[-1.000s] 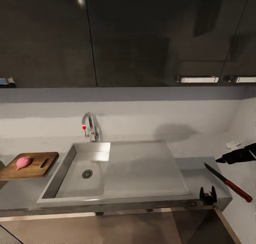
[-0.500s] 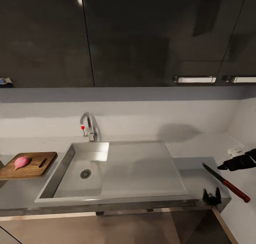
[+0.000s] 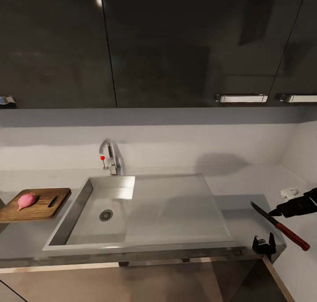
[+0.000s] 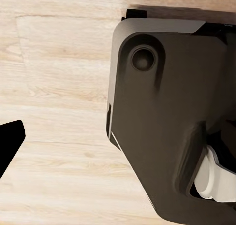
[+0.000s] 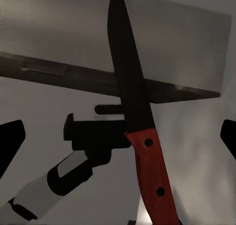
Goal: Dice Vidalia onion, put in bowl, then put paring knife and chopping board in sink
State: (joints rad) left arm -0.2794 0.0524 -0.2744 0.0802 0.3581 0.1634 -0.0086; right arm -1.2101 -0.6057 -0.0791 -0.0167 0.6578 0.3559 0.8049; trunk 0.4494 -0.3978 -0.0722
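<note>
The Vidalia onion (image 3: 27, 200), a small pink bulb with a pointed tip, lay on the chopping board (image 3: 42, 206) at the far left, so it was already out of the sink (image 3: 105, 205). The board was brown wood with rounded corners and a slot handle, resting on the countertop (image 3: 240, 208) just left of the basin. The paring knife (image 3: 279, 226) lay on the counter's right end, dark blade pointing left and away, reddish riveted handle (image 5: 152, 176) nearer the robot.

In the right wrist view the handle ran down between the right gripper (image 5: 120, 136) fingers, whose dark tips showed spread at either edge of the picture; whether they clamped the handle lower down could not be told. The left gripper (image 4: 9, 141) showed one dark fingertip over pale wooden floor beside the robot's dark base (image 4: 162, 112); its state could not be told either.

The step in hand looked like taking hold of the knife. After that, the blade should travel high over the smooth grey steel drainboard (image 3: 176, 205) and chrome tap (image 3: 110, 156), edge kept down, then come squarely over the bulb; a round onion on flat wood would likely roll under a slanted cut.
</note>
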